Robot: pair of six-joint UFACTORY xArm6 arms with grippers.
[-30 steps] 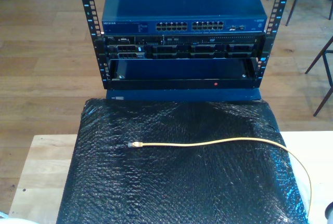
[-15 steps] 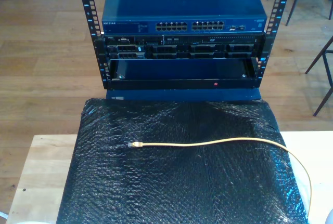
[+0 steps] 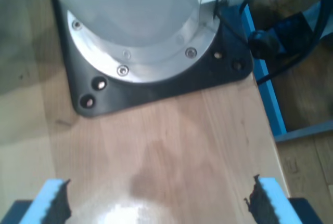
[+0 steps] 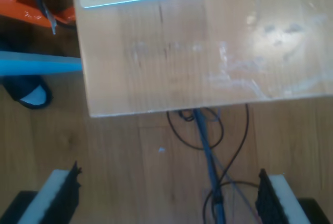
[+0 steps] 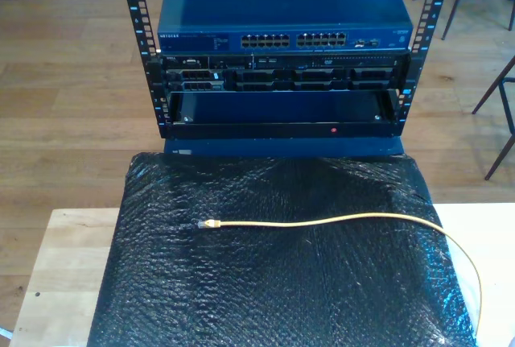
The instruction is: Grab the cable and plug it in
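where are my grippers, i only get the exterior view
Observer: my first gripper is open over a bare wood table, close to an arm base.
Operator: and the second
Observer: my second gripper is open too, over the floor just past a table edge.
Operator: has either got the cable
Observer: no, both pairs of jaws stand apart with nothing between them. Thin cords lie on the floor under the second.
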